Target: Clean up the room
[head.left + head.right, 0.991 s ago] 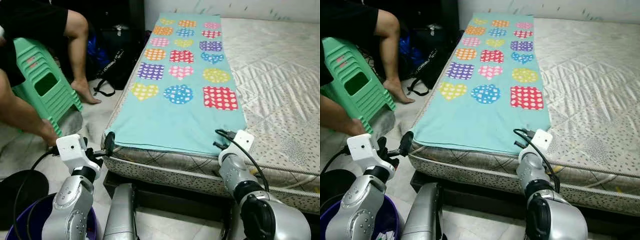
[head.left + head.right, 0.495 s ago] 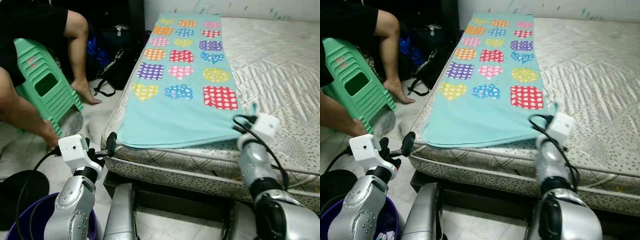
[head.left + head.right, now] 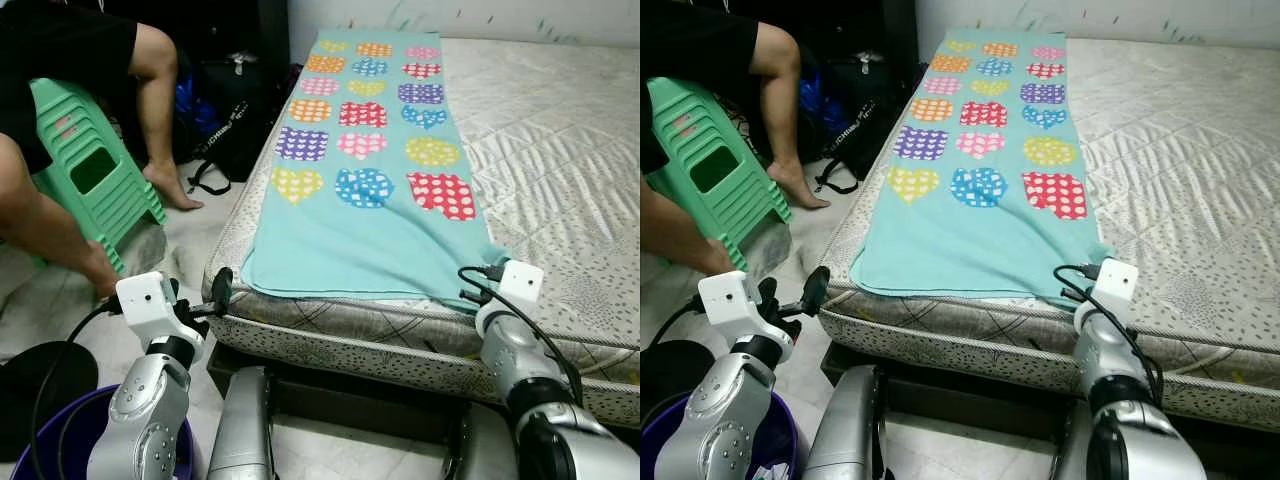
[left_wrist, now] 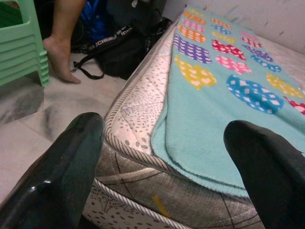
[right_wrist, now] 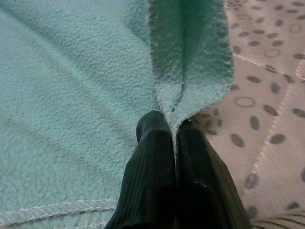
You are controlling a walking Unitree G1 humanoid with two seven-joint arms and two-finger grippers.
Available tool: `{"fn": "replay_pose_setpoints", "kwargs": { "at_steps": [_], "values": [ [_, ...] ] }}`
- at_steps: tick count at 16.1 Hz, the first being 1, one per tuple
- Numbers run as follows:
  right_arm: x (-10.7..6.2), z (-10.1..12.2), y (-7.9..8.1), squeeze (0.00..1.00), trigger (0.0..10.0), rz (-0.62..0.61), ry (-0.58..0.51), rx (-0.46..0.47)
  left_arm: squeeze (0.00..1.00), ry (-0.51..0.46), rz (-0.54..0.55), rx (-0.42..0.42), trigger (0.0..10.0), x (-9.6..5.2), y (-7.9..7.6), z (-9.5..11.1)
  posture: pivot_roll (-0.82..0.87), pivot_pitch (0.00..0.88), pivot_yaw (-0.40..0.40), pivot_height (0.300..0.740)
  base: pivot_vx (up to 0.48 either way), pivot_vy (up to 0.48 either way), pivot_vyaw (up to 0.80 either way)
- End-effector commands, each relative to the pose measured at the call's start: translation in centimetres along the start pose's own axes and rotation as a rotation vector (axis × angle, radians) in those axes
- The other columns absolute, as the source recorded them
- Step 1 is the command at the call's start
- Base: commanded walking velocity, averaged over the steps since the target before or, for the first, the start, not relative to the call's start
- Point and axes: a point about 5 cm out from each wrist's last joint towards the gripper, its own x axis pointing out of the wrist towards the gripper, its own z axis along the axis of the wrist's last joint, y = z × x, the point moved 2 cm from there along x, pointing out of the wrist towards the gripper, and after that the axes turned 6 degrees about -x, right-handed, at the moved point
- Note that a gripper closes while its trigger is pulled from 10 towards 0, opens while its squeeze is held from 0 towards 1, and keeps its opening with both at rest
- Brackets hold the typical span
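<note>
Wrist views: my right gripper (image 5: 174, 126) pinches blanket (image 3: 370, 230) corner; left gripper (image 4: 162, 157) spread, empty; bag strap lettering unreadable.

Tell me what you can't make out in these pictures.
- Person: head and upper body cut off by the eye views' top edge.
- Purple bin: contents hidden behind the left arm.
- Blanket: how much cloth sits between the right gripper fingers, covered by the fingers themselves.
</note>
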Motion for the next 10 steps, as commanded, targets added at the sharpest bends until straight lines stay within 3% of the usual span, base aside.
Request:
{"fn": "replay_pose_setpoints", "kwargs": {
  "at_steps": [1,2,3,6,7,10],
  "values": [
    [-0.1,-0.8,-0.7,0.0,1.7,-0.028,0.039,0.009,0.0,0.013,0.013,0.013,10.0,-0.1,0.4,-0.2,0.07,0.0,0.049,0.486,0.0,0.0,0.0],
    [-0.2,-1.1,-1.0,0.0,7.2,-0.04,0.05,0.004,0.0,0.014,0.013,0.012,10.0,-0.1,0.3,-0.2,0.07,0.002,0.049,0.486,0.0,0.0,0.0],
    [-0.2,-1.2,-1.1,0.0,10.0,-0.05,0.057,0.002,0.0,0.014,0.013,0.012,10.0,0.0,0.3,-0.2,0.07,0.002,0.049,0.486,0.0,0.0,0.0],
    [-0.5,-0.1,-0.7,0.0,10.0,-0.007,0.007,-0.042,0.0,0.017,0.01,0.009,10.0,0.1,0.2,-0.2,0.06,0.0,0.051,0.486,0.0,0.0,0.0],
    [-0.8,0.1,-0.5,1.0,10.0,0.015,-0.005,-0.042,0.0,0.018,0.01,0.009,10.0,0.1,0.2,-0.3,0.05,0.0,0.05,0.486,0.0,0.0,0.0],
    [-1.5,0.6,0.0,1.0,10.0,0.055,-0.047,-0.058,0.0,0.02,0.013,0.009,10.0,0.0,0.3,-0.3,0.05,0.0,0.046,0.486,0.0,0.0,0.0]
  ]
}}
